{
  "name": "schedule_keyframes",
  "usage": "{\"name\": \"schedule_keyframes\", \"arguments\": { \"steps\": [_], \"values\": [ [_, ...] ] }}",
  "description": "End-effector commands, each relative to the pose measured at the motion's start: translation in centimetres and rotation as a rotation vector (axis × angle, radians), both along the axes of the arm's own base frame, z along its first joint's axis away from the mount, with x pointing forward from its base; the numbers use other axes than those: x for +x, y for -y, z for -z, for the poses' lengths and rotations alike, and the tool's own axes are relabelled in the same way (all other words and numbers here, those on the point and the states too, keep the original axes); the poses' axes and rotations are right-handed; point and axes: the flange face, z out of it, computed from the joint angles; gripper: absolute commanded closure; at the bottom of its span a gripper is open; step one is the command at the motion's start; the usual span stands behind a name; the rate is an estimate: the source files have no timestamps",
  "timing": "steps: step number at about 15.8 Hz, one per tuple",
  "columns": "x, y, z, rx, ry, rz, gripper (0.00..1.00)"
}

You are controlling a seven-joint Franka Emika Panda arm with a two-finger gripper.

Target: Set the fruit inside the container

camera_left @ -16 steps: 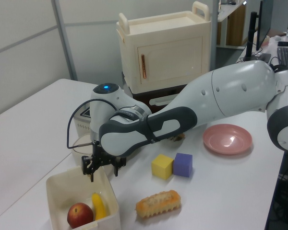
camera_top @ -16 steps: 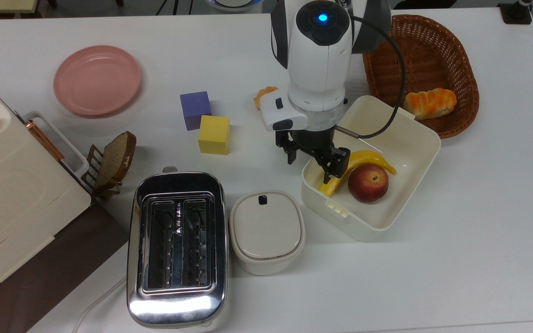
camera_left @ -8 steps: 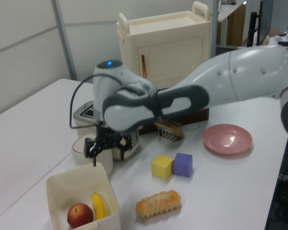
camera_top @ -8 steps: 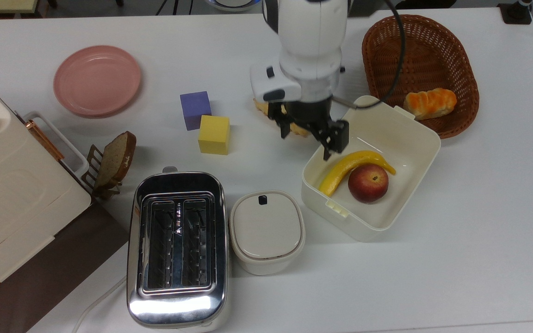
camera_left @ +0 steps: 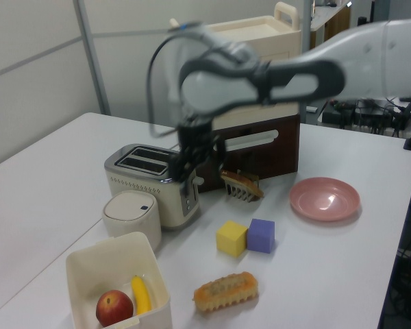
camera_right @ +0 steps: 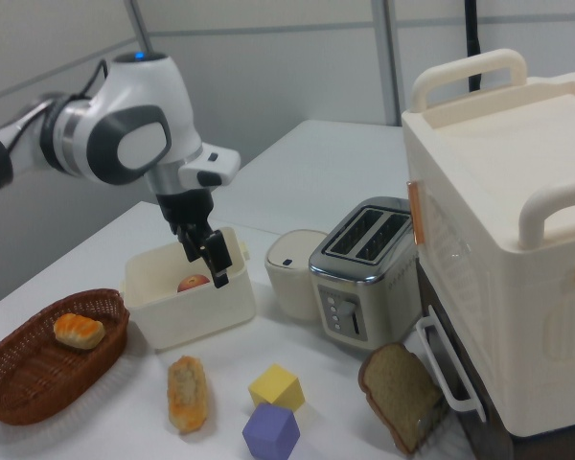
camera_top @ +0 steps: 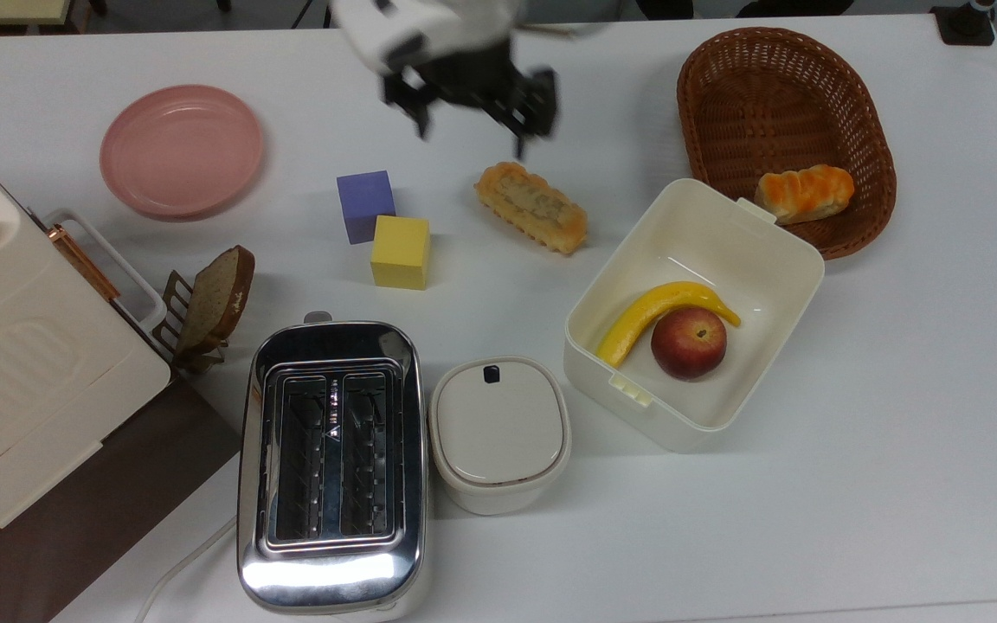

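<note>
A: Item one, the banana (camera_top: 650,316). Where did you log it?

B: You had it lying inside the cream tub (camera_top: 775,251), curved along the wall nearest the top view's left, touching the red-yellow round fruit (camera_top: 688,342) beside it.

A: Item two, the tool (camera_top: 470,97)?

B: Your tool hung empty in the air above the white table (camera_top: 897,450), well apart from the tub, its fingers spread wide with nothing between them.

A: Other stock?

B: You had a crusty bread (camera_top: 532,207) lying just beside the tub; purple cube (camera_top: 365,204) touching yellow cube (camera_top: 401,252); pink plate (camera_top: 181,150); wicker basket (camera_top: 775,86) holding a bun (camera_top: 805,193); toaster (camera_top: 331,467) next to a lidded oval box (camera_top: 500,433).
</note>
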Motion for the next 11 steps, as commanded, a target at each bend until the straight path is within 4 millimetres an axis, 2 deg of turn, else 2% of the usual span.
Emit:
{"name": "schedule_keyframes", "arguments": {
  "steps": [1,5,11],
  "values": [
    [-3.7,6.3,-4.2,0.012,-0.005,-0.04,0.0],
    [-4.6,9.5,-5.3,0.008,-0.003,0.002,0.0],
    [-4.4,11.4,-4.6,0.004,-0.015,0.034,0.0]
  ]
}}
